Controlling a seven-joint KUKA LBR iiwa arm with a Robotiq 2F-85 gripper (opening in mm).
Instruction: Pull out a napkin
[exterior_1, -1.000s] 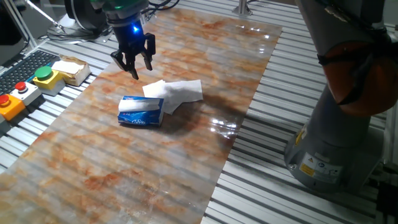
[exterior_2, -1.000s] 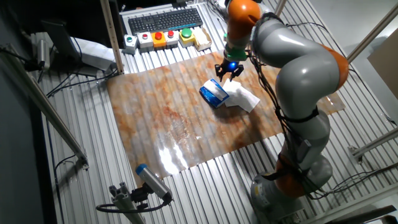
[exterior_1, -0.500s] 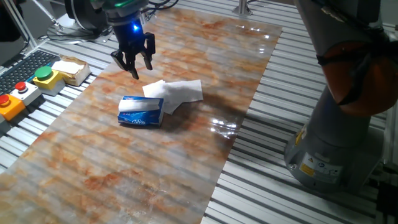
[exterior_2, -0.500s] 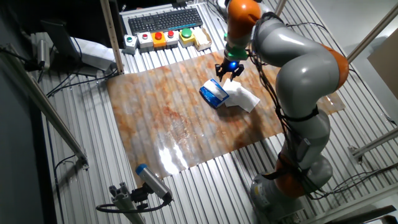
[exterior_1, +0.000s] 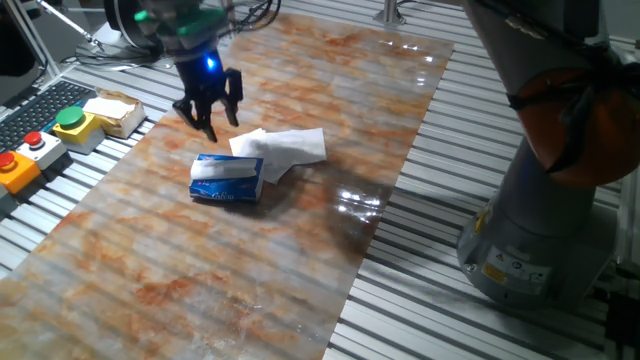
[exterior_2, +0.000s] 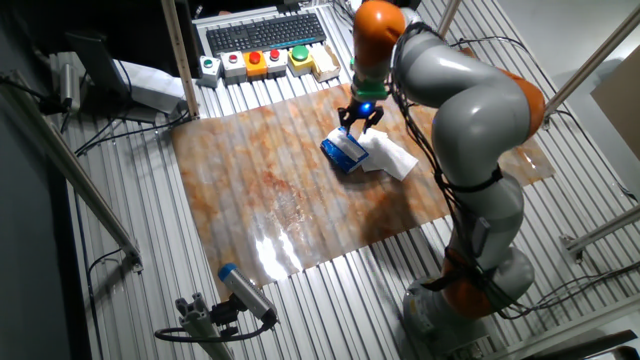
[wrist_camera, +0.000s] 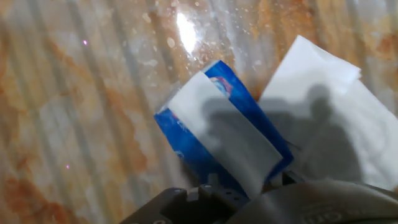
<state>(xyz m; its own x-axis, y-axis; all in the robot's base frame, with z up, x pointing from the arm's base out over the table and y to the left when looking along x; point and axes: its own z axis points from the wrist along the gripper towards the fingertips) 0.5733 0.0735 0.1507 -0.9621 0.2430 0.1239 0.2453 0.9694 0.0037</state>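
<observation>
Item: napkin (exterior_1: 283, 147) lying flat on the bench (exterior_1: 300, 260), touching the blue tissue pack (exterior_1: 227, 180) at the pack's 1 o'clock side; gripper (exterior_1: 209, 108) empty, fingers spread, hovering above at the pack's 11 o'clock.

Risk: judged, a descent from here could close on the pack instead of paper, dragging or lifting it whole; thin sheet may tear or slip if pinched at an edge. A white sheet also covers the pack's top.
</observation>
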